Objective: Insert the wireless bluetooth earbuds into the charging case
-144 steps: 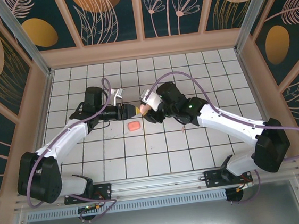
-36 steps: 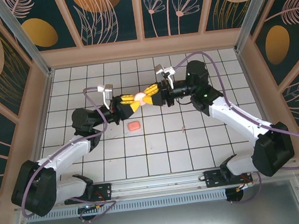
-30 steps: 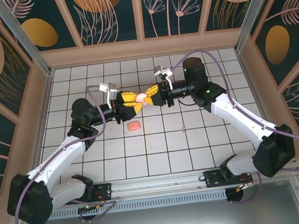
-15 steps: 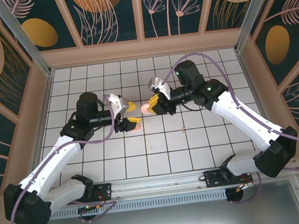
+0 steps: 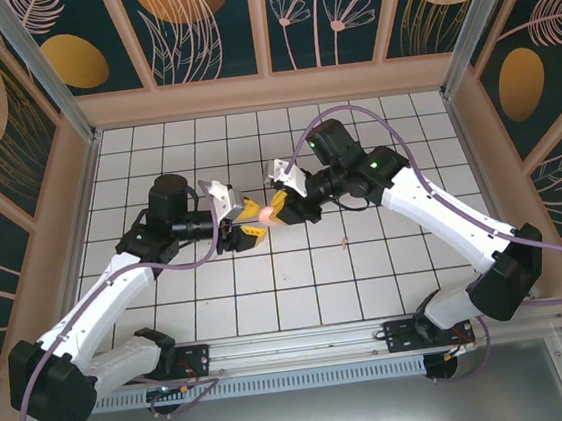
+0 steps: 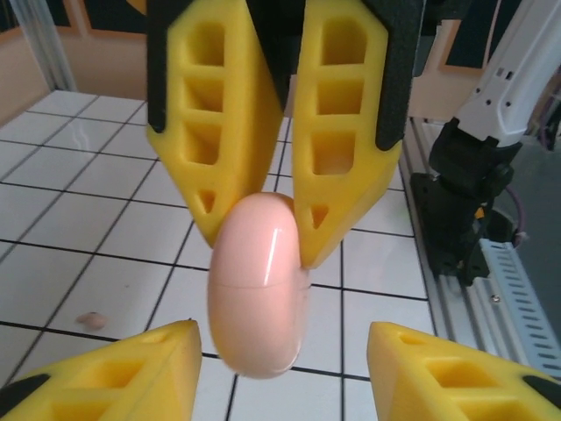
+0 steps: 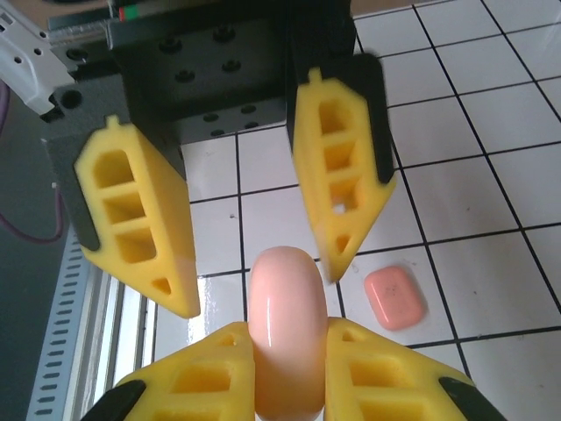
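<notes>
Wireless bluetooth earbuds (image 5: 345, 245): top external view, one tiny pale pink bit lies loose on the white tiled bench (image 5: 300, 294), right of centre, well apart from both arms. Above the bench middle the left pincer (image 5: 251, 222) and right pincer (image 5: 271, 211) meet tip to tip, with the pale pink charging case (image 5: 263, 212) between them. Left wrist view: own yellow fingers (image 6: 105, 373) stand wide either side of the case, not touching it; the right pincer's fingers come from above and clamp its far end. A tiny pink bit sits on a tile at lower left. Right wrist view: own fingers (image 7: 219, 373) are narrow, pinching the case on both sides, held off the bench; the left pincer's fingers opposite are spread apart around its far end. A salmon rounded block (image 7: 394, 296) lies flat on a tile just right of the case.
</notes>
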